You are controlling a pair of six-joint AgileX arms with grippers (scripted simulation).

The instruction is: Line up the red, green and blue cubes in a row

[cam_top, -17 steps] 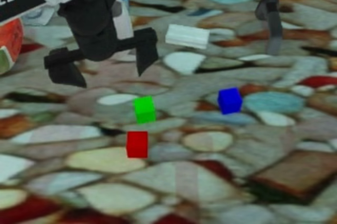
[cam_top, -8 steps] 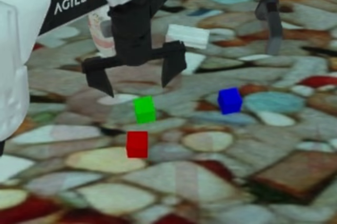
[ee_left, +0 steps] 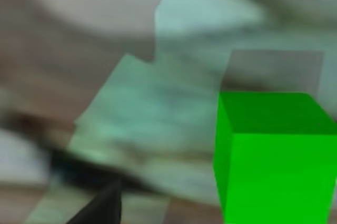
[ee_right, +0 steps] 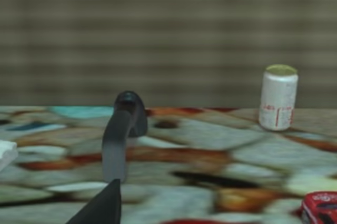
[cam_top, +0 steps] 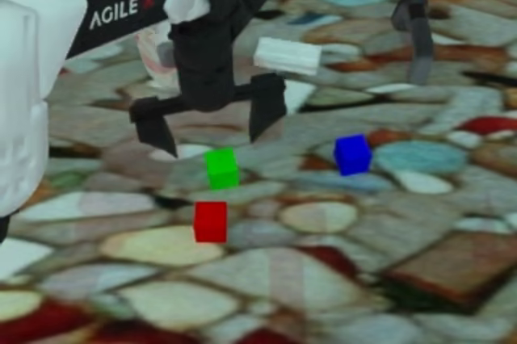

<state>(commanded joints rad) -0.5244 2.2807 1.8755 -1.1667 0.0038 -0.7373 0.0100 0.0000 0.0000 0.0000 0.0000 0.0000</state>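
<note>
The green cube [cam_top: 221, 168] sits untouched just below the left pincer [cam_top: 212, 124], spread wide and empty.

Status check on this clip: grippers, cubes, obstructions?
Left gripper open above green cube. Right arm parked, out of view. Red cube and blue cube untouched. Nothing blocking.

The green cube [ee_left: 274, 155] fills much of the frame, close up, with its darker top face and bright front face both showing. It sits on a table [ee_left: 137, 103] patterned with pale grey-green and brownish stone shapes. One dark fingertip [ee_left: 100, 211] pokes in at the frame's edge, apart from the cube.
</note>
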